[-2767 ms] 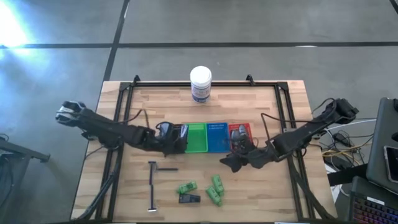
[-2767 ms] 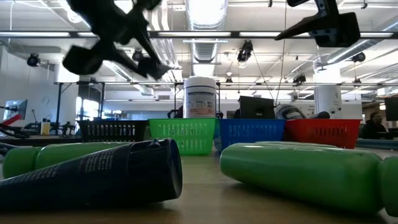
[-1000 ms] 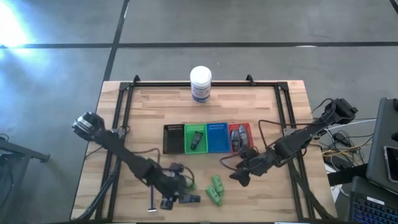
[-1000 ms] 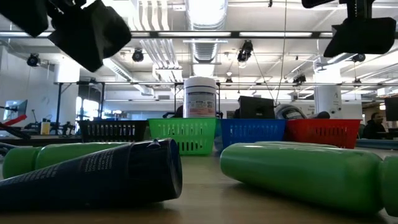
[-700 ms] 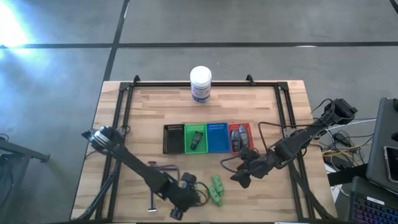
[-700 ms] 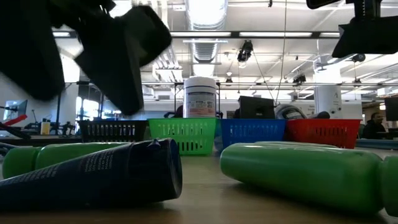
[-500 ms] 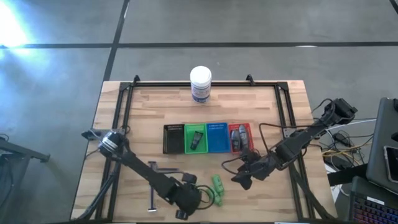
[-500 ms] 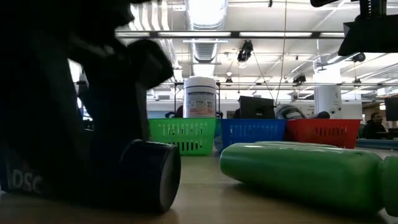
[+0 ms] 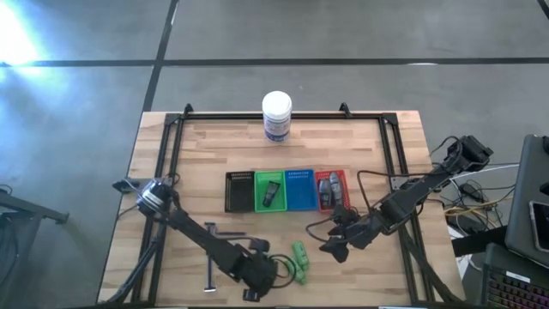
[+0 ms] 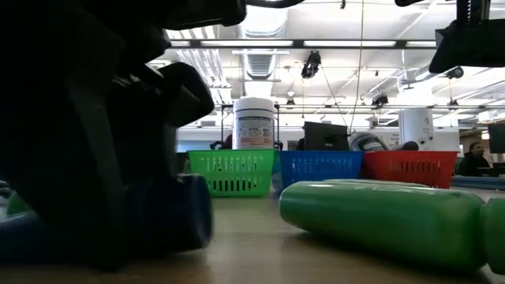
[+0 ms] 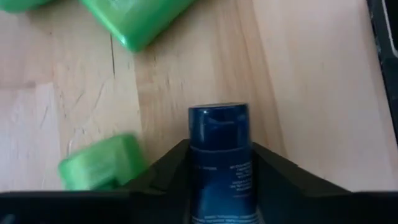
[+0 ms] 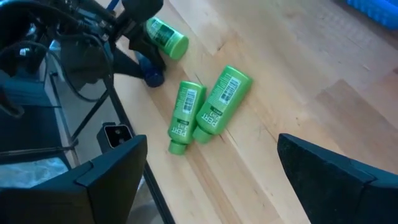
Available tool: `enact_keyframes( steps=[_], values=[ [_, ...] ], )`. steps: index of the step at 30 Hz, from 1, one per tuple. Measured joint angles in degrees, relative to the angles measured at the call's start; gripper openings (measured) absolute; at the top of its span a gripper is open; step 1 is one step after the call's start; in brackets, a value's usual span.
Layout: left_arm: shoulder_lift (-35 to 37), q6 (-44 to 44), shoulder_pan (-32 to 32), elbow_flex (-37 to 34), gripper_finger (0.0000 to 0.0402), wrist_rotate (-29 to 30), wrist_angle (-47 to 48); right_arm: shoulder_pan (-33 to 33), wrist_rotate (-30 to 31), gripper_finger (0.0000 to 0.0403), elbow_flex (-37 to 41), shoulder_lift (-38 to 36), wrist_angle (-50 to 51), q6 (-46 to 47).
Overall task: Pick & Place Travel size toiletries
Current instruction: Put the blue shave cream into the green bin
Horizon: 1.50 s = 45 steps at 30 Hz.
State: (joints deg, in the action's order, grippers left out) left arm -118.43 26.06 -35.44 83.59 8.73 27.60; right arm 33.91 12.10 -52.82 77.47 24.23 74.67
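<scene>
My left gripper (image 9: 257,276) is low over the near edge of the table, shut on a dark blue tube (image 11: 219,155). One green tube (image 11: 99,165) lies right beside it. Two more green tubes (image 9: 298,257) lie side by side on the wood just to its right; the right wrist view shows them (image 12: 205,109) too. My right gripper (image 9: 334,246) hangs open above the table to the right of these and touches nothing. A dark item (image 9: 271,192) lies in the green tray (image 9: 260,202), and grey tubes (image 9: 330,190) lie in the red tray (image 9: 343,178). My left gripper pinches the dark blue tube between its two fingers (image 11: 165,171), one on each long side of the body (image 11: 217,180) behind the cap (image 11: 219,121). It comes from above, and the cap end sticks out past the fingertips. The tube lies flat on the table.
A black tray (image 9: 239,190) and a blue tray (image 9: 299,189) stand in the row with the green and red ones at mid-table. A large white jar (image 9: 276,116) stands at the far edge. Thin sticks (image 9: 225,230) (image 9: 210,276) lie left of my left gripper.
My left gripper has moved toward the table's near edge and a little to the right, then come down around the dark blue tube. In the low view the tube lies on the table about as before. The right arm has moved a little toward the near edge and lower.
</scene>
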Motion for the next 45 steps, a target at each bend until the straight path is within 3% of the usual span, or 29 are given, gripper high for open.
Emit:
enact_keyframes(
  steps=[5, 8, 10, 14, 17, 21, 27, 33, 45],
  values=[
    [3.6, 2.8, 0.7, -0.1, 0.0083, -0.3, 2.7, 0.0, 0.0, 0.0336, 0.0, -0.6, 0.0, -1.7],
    [8.2, 7.9, 1.5, -0.1, 0.0067, 2.0, 4.8, 0.0, 0.9, 0.0325, 0.0, -2.0, 0.0, -2.0],
    [11.7, 12.5, 2.4, -0.1, 0.0065, 6.8, 6.9, 0.0, 3.1, 0.0319, 0.0, -3.4, 0.5, -1.1],
    [19.0, 26.7, 6.0, -0.8, 0.0073, 21.8, 11.7, -0.1, 9.7, 0.0311, 0.0, -6.6, 1.6, 1.7],
    [22.9, 35.6, 11.5, -3.2, 0.0078, 27.0, 11.8, -0.7, 14.4, 0.0312, 0.0, -8.4, 2.6, 4.3],
    [24.8, 39.1, 20.7, -8.7, 0.0079, 25.5, 5.5, -3.0, 15.1, 0.0321, 0.0, -9.2, 2.8, 5.0],
    [24.7, 42.0, 31.0, -17.4, 0.008, 15.9, -8.7, -4.9, 15.1, 0.0337, 0.0, -9.2, 2.8, 5.3],
    [24.6, 43.1, 32.5, -21.0, 0.0088, 14.4, -8.7, -4.8, 15.1, 0.035, 0.0, -9.2, 3.3, 6.4],
    [24.5, 43.0, 32.3, -21.2, 0.0159, 14.3, -8.9, -4.9, 15.1, 0.0338, 0.0, -9.2, 5.9, 7.5]
  ],
)
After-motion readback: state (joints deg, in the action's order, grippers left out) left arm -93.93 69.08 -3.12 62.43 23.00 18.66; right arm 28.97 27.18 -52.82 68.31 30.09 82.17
